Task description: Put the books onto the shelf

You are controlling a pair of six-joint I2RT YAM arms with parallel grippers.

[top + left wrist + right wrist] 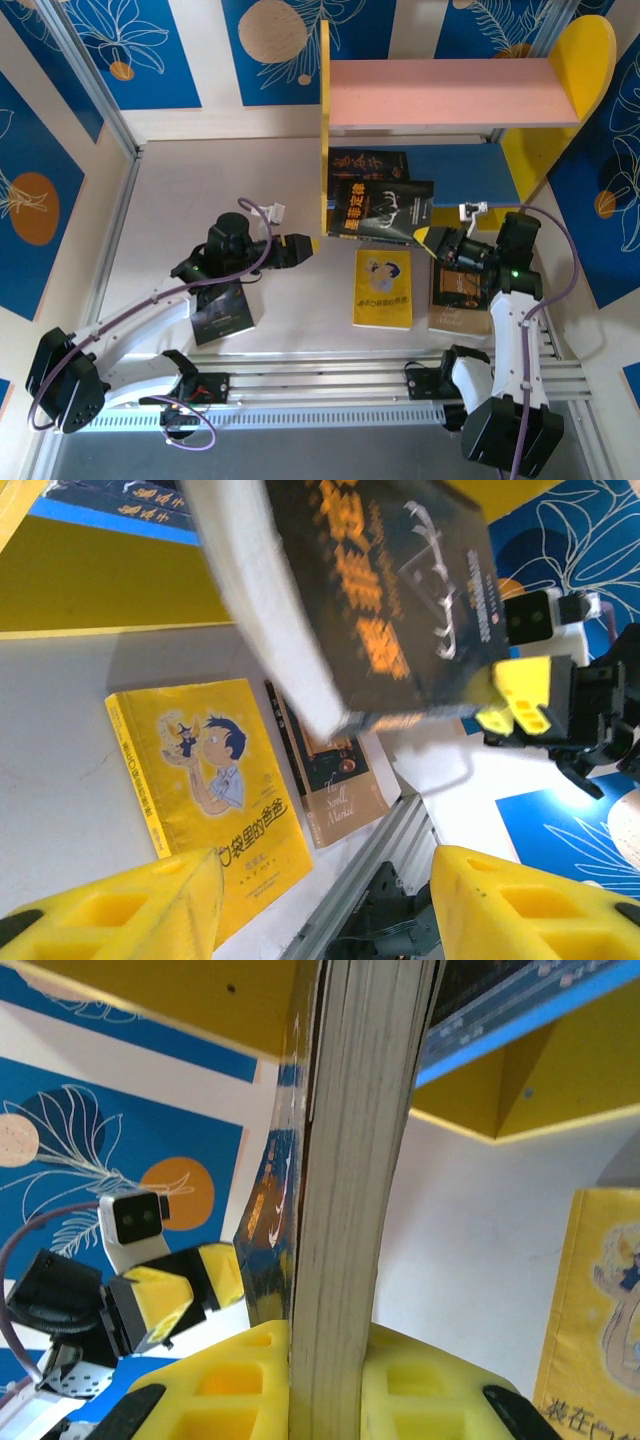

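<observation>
Right arm rises fr its base w/ forearm angled in toward the shelf [440, 92]; right gripper [428, 237] is clamped, blocky yellow fingers [420, 1390] either side, on a black book [380, 210] w/ glossy cover, orange title & cream page edge, held tilted at the front of the blue lower board [455, 170], where another dark book [368, 163] lies. Left arm stretches high over the pale matte table [170, 200], left gripper [305, 246] aimed at the held book, fingers apart w/ nothing btwn them. Yellow cartoon-cover book [383, 288] & brown book [455, 300] lie flat side by side; one more black book [222, 312] sits under the left forearm.
</observation>
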